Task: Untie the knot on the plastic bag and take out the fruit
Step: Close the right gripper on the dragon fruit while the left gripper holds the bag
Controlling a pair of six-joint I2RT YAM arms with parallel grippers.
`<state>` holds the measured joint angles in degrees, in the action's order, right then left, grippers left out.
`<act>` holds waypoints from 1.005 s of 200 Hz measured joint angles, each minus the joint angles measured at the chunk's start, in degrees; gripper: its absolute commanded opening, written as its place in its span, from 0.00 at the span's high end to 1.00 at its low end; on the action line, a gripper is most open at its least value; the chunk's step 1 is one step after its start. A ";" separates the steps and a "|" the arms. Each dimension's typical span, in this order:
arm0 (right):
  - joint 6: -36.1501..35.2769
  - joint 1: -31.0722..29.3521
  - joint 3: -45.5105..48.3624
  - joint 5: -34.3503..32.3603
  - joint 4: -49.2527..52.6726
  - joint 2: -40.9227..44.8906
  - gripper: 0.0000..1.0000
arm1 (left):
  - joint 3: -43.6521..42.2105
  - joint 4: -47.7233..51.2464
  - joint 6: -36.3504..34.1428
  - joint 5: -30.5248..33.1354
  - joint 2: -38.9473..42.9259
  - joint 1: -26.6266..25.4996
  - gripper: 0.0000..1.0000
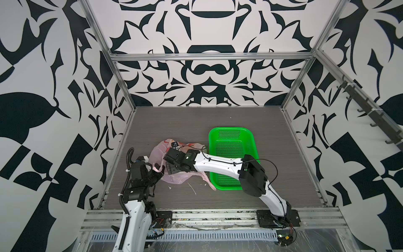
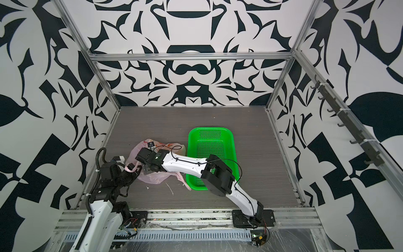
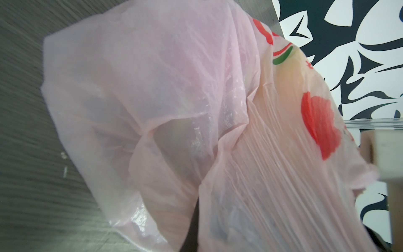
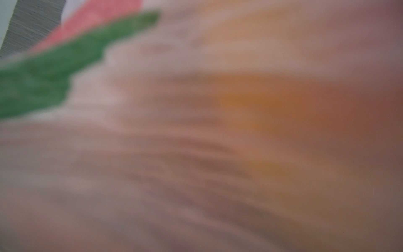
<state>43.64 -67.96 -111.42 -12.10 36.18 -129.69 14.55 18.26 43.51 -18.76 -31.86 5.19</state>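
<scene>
Where the left claw [image 1: 157, 173] is clenched on a drawn-out strand of the plastic bag [image 1: 157, 150], the pale pink film runs in pleats from its tips into the crumpled body lying on the grey surface [image 1: 174, 122] just beyond it. The right claw [image 1: 171, 168] reaches across into the bag's folds right beside the left claw, and whether it is released or grasping cannot be told. Its wrist view is a blur of film with the fruit [image 4: 257, 102] showing orange-yellow close behind. A green perforated basket [image 1: 231, 131] sits past the bag from both claws, just beside its trailing handle.
</scene>
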 measured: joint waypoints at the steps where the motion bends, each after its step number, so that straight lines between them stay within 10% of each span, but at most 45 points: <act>1: 0.00 0.00 -0.02 0.00 0.00 -0.04 0.12 | 0.00 0.00 0.00 0.00 0.00 0.00 1.00; 96: 0.24 0.00 -0.24 -0.52 -0.13 -0.90 0.12 | -0.02 -0.02 0.00 -0.17 0.09 0.00 1.00; 201: 1.05 0.00 0.87 -0.79 -3.08 -1.05 0.52 | -0.02 -0.02 0.02 -0.17 -0.02 0.00 1.00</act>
<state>44.69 -67.96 -110.54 -12.88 33.10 -130.74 14.52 18.24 43.53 -18.94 -31.88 5.19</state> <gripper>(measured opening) 0.742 0.049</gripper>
